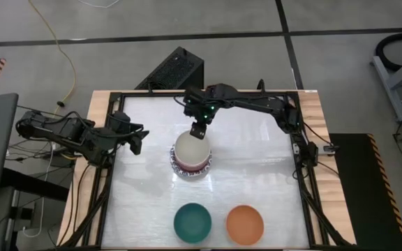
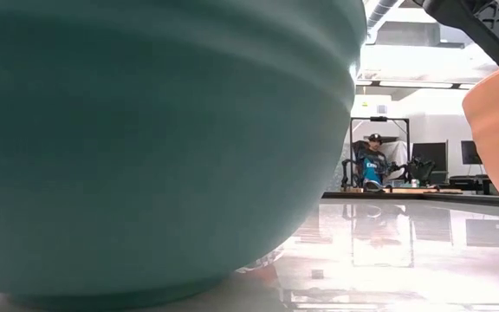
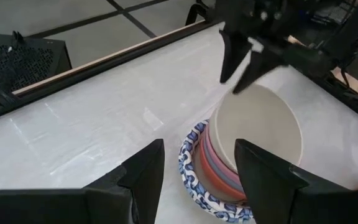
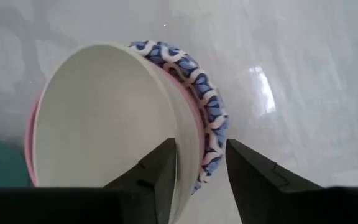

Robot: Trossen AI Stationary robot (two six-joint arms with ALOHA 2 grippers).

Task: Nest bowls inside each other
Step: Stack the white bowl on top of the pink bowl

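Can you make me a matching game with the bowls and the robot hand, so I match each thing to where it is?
Things:
1. cream bowl
2. green bowl
3. orange bowl
4. left end effector

Places:
A. alone on the table, right beside the green one
B. on top of the stack, with the right end effector straddling its rim
C. off to the side of the stack, touching no bowl
D. alone on the table, closest to the low camera

Pairs: 1-B, 2-D, 3-A, 4-C
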